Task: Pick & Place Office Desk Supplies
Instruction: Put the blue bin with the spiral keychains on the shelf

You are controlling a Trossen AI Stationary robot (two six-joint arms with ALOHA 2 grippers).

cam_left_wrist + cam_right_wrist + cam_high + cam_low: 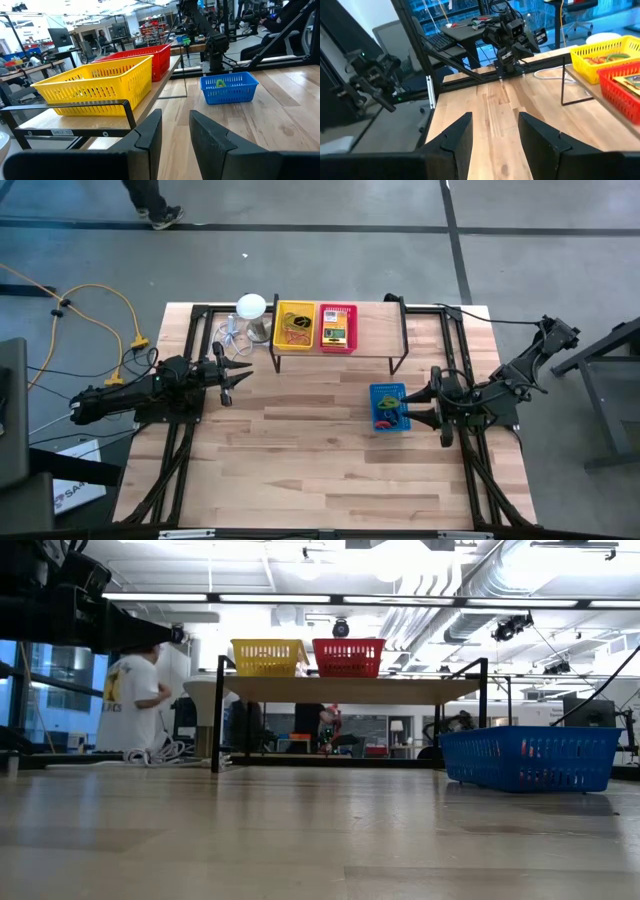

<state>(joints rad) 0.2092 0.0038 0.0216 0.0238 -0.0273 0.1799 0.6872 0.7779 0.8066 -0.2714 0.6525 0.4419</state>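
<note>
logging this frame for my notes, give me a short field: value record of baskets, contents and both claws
yellow basket: on the raised shelf, holds rubber bands
red basket: on the shelf, just right of the yellow basket, holds a yellow-and-green card box
blue basket: on the table, holds small coloured rings
left claw: open, empty, above the table near the shelf's left end
right claw: open, empty, high above the blue basket's right edge
white round-topped object: left of the yellow basket
</note>
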